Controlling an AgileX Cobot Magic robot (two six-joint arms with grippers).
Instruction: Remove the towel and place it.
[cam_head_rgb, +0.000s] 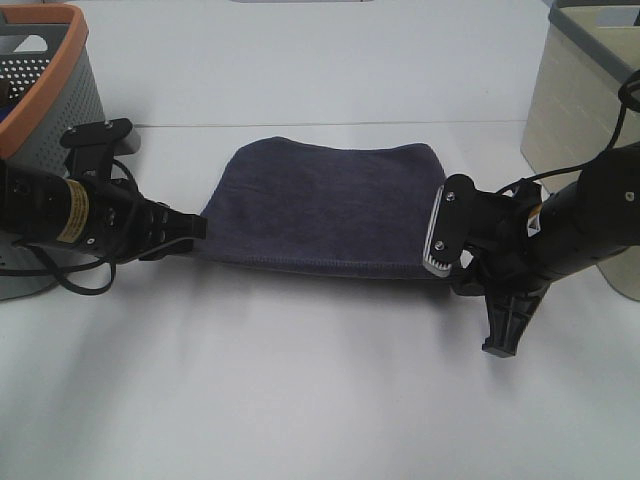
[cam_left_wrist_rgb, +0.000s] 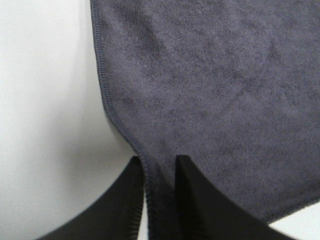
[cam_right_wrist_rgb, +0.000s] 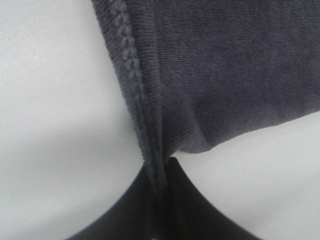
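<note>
- Exterior high view: the towel (cam_head_rgb: 325, 205) is spread in the middle of the table (cam_head_rgb: 300, 390), stretched between my two pincers.
- My left pincer (cam_head_rgb: 197, 228) is pinching its left edge. The left wrist cam shows the hem squeezed between both fingers (cam_left_wrist_rgb: 125, 205).
- My right pincer (cam_head_rgb: 440, 232) is clamped on the right edge, hem bunched in there.
- There's a grey basket (cam_head_rgb: 45, 100) far left and a beige bin (cam_head_rgb: 585, 95) far right.

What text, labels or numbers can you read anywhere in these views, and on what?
No legible text.
Unreadable: yellow sticker on the left arm, dark print too small and blurred.
No lettering shows on the towel, grey basket or beige bin.
</note>
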